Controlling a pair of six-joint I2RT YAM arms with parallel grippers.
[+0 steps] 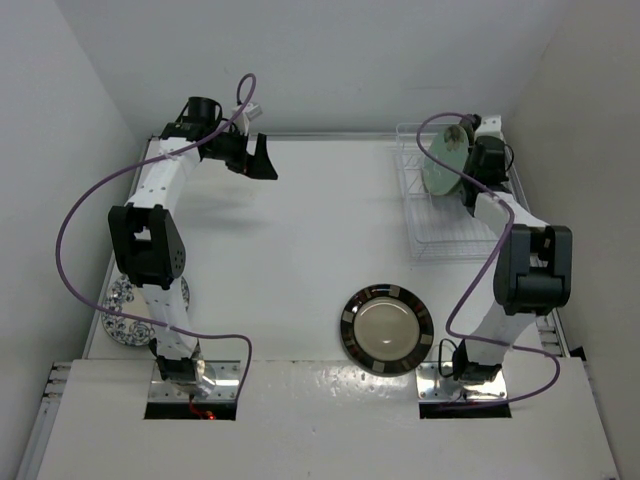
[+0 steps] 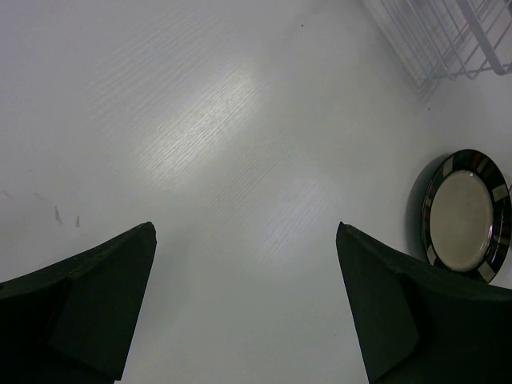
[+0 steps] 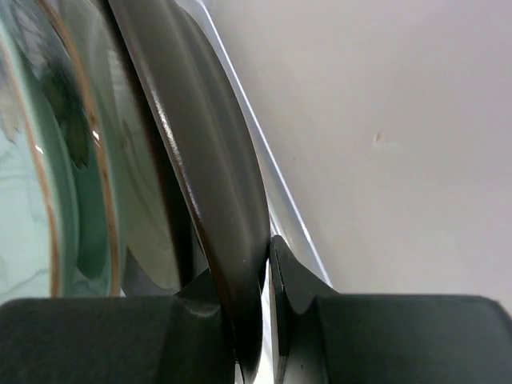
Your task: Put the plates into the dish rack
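The dish rack (image 1: 445,232) stands at the back right. A mint-green plate (image 1: 441,163) stands on edge in it. My right gripper (image 1: 468,172) is over the rack, shut on the rim of a dark-grey-rimmed plate (image 3: 212,184) that stands upright beside the mint-green plate (image 3: 32,168). A black-banded plate (image 1: 387,328) lies flat on the table at front centre. A blue-floral plate (image 1: 122,312) lies at the front left, partly hidden by the left arm. My left gripper (image 1: 256,160) hangs open at the back left with nothing between its fingers (image 2: 120,280).
White walls close in the table on the left, back and right. The rack's near half (image 2: 448,40) holds no plates. A purple cable loops off each arm. The left arm's base stands just in front of the blue-floral plate.
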